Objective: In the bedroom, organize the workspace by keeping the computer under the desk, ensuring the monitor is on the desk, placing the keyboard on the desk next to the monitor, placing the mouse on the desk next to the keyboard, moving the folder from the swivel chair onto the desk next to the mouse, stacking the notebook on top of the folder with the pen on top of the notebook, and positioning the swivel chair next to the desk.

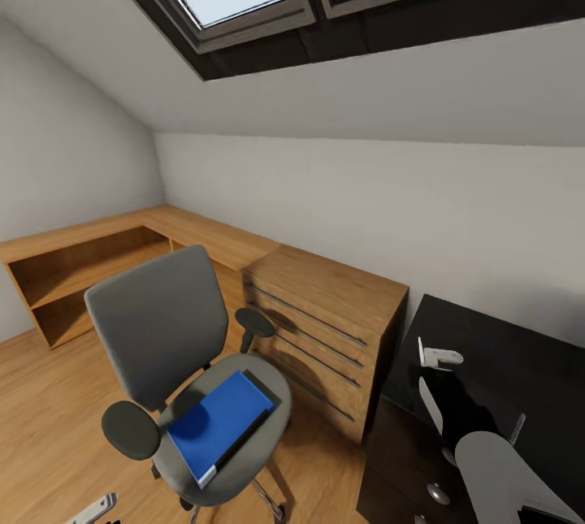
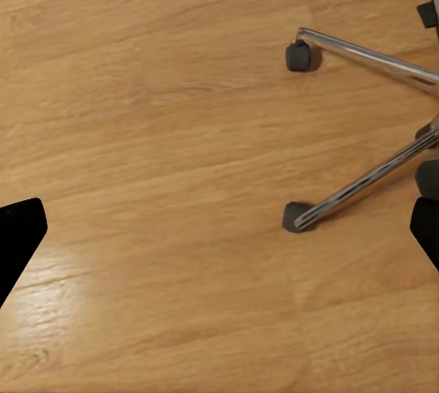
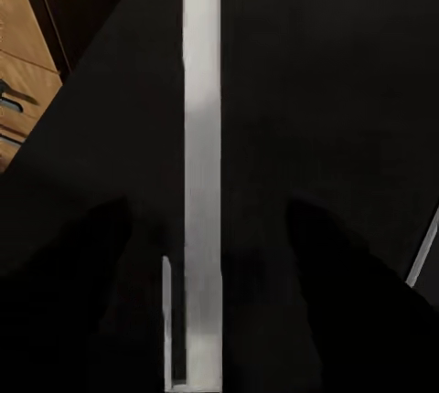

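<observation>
**Folder still on chair as desk tidy-up remains open**

In the bedroom, the blue folder [image 1: 218, 423] is seen lying flat on the seat of the swivel chair [image 1: 159, 327], which stands on the wood plank floor [image 1: 49, 418] just beside the light wooden dresser [image 1: 329, 321] and near the desk [image 1: 487, 349] at the right. The folder's move onto the glossy black top is judged not yet done, and the chair has not been set against the desk. The small white shape over the desk top is part of the right gripper. From the left wrist, the left gripper [image 2: 219, 228] is shown spread wide and empty above bare floor, its dark fingertips [image 2: 20, 233] well apart, with the chair's chrome base [image 2: 366, 119] near. From the right wrist, a pale upright strip is seen over the black desk surface; how the right gripper stands cannot be told.
</observation>
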`<state>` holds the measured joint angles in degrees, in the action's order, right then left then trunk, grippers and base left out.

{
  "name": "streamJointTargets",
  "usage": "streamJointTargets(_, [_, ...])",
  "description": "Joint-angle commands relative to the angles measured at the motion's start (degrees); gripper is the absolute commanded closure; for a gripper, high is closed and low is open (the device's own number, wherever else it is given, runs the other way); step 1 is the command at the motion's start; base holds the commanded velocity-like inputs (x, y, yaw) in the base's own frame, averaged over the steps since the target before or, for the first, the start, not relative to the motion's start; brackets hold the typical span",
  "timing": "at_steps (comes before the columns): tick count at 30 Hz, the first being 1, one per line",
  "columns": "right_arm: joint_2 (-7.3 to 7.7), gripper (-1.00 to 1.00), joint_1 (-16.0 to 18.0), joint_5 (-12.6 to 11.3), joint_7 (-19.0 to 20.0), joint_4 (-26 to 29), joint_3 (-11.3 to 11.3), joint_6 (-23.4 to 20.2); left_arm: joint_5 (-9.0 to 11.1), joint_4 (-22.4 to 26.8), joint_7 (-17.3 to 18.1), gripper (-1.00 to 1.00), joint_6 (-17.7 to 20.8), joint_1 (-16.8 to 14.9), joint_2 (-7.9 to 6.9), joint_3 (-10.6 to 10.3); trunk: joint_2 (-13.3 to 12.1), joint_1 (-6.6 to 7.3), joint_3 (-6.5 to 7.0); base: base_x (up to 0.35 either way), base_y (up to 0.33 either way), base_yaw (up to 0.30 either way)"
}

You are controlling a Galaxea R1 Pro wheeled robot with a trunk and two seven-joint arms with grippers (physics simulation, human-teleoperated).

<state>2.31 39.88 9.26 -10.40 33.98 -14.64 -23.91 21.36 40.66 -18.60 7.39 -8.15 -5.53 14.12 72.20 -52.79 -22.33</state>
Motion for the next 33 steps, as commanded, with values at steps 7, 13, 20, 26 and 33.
streamJointTargets(7, [-0.03, -1.0, 0.03, 0.59, 0.12, 0.22, -0.12, -0.42, 0.43, 0.12, -0.26, -1.0, 0.25, -0.02, -0.01, 0.02, 0.04, 0.0, -0.07, 0.0, 0.0, 0.0])
streamJointTargets(13, [-0.07, -1.0, 0.02, 0.59, 0.16, 0.28, -0.12, -0.43, 0.43, 0.12, -0.29, -1.0, 0.25, -0.03, -0.01, 0.03, 0.04, 0.0, -0.07, 0.0, 0.0, 0.0])
streamJointTargets(20, [-0.07, -1.0, 0.02, 0.59, 0.24, 0.66, -0.12, -0.43, 0.43, 0.1, -0.3, -1.0, 0.25, -0.02, 0.01, 0.03, 0.04, 0.0, -0.07, 0.0, 0.0, 0.0])
streamJointTargets(26, [-0.15, -1.0, 0.02, 0.48, 0.36, 3.47, -0.24, -0.43, 0.37, 0.05, -0.32, -1.0, 0.25, -0.02, 0.07, 0.03, 0.04, 0.0, -0.07, 0.0, 0.0, 0.0])
streamJointTargets(33, [-1.68, -1.0, -0.14, 0.1, 0.38, 12.13, -0.38, -1.24, 0.31, -0.03, -0.35, -1.0, 0.25, -0.01, 0.09, -0.04, 0.04, 0.0, -0.07, 0.0, 0.0, 0.0])
